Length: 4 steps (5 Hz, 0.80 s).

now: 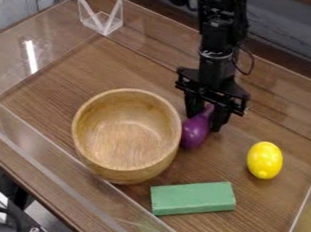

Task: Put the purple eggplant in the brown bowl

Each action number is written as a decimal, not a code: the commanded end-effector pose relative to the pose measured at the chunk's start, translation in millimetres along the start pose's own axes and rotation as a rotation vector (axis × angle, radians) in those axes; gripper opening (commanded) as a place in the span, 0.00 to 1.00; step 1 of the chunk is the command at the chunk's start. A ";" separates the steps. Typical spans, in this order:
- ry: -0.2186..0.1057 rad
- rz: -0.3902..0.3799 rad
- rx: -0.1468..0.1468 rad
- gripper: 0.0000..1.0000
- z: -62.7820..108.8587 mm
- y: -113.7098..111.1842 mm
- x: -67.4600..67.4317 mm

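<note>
The purple eggplant (193, 135) lies on the wooden table, right against the right side of the brown bowl (125, 135). The bowl is large, round, light wood and has nothing in it. My gripper (207, 116) has come straight down onto the eggplant's upper end. Its black fingers (222, 115) are drawn in on either side of that end, shut on it. The eggplant's lower part shows below the fingers and still rests on the table.
A yellow lemon (264, 160) sits to the right of the eggplant. A green rectangular block (193, 198) lies in front of the bowl. Clear acrylic walls (28, 54) fence the table, and a clear stand (101, 16) is at the back left.
</note>
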<state>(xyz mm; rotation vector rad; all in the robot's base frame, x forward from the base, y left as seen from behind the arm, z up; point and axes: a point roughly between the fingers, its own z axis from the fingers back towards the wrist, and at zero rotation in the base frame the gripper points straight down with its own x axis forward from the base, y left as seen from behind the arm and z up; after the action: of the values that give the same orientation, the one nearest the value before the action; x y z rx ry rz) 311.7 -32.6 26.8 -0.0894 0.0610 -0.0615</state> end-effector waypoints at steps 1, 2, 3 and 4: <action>-0.063 -0.001 -0.005 0.00 25.5 0.2 0.1; -0.059 0.001 -0.009 0.00 26.8 1.2 -4.2; -0.056 0.003 -0.013 0.00 28.1 2.0 -8.4; -0.054 0.005 -0.016 0.00 28.6 2.7 -11.6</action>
<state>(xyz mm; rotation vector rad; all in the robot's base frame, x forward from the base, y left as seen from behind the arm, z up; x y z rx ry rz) 293.7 -28.8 30.9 -0.1041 0.0927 -0.0562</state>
